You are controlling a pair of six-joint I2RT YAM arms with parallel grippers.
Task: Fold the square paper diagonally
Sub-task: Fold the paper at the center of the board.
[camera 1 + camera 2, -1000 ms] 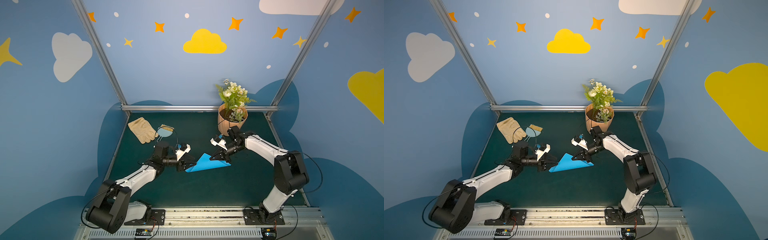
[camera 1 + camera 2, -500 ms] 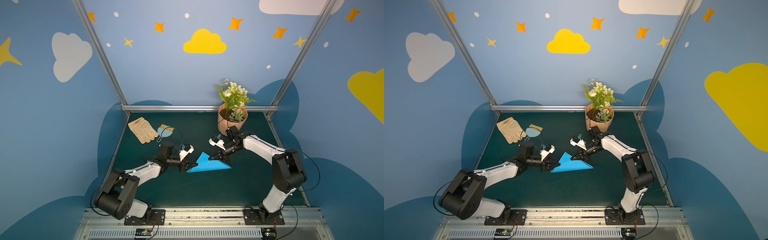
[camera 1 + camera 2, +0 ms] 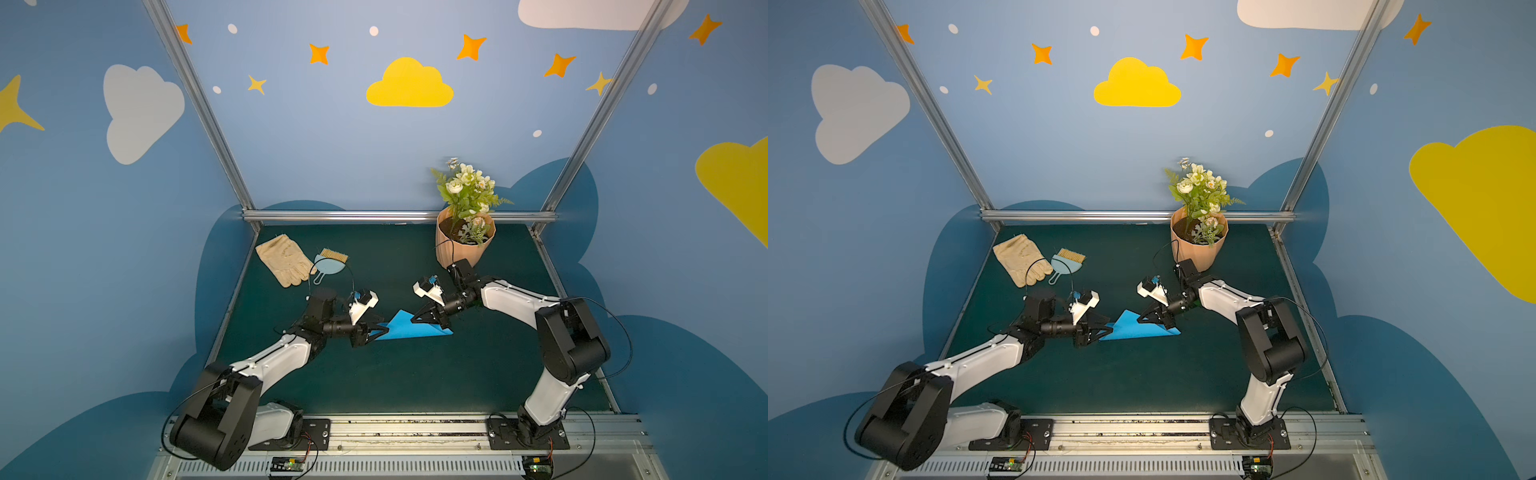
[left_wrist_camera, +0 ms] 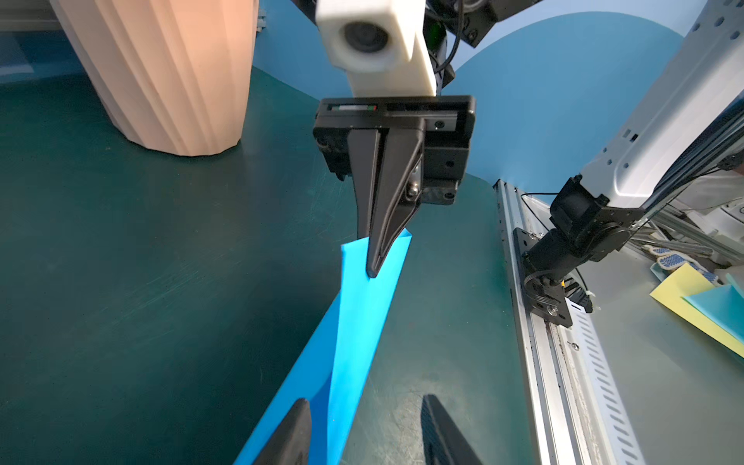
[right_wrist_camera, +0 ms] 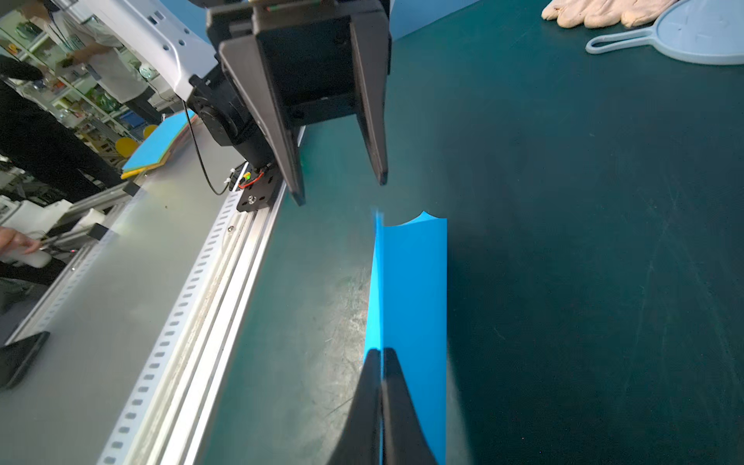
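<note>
The square paper (image 3: 409,328) (image 3: 1133,329) is bright blue and folded to a triangle on the green mat, mid-table. My right gripper (image 3: 415,320) (image 3: 1140,319) (image 5: 380,352) is shut on the paper's back edge near its back corner. It shows across in the left wrist view as the right gripper (image 4: 372,273), pinching the paper (image 4: 358,322). My left gripper (image 3: 384,330) (image 3: 1109,330) (image 4: 364,402) is open at the paper's left tip. In the right wrist view the left gripper (image 5: 340,191) stands spread, a little off the paper (image 5: 414,282).
A ribbed peach flowerpot (image 3: 463,245) with flowers stands at the back right, close behind the right arm. A tan glove (image 3: 282,259) and a small light-blue dustpan (image 3: 330,266) lie at the back left. A metal rail (image 3: 395,419) runs along the front edge.
The left jaws are still part open at the paper's left tip. The right gripper stays shut on the paper. Both arms have barely shifted.
</note>
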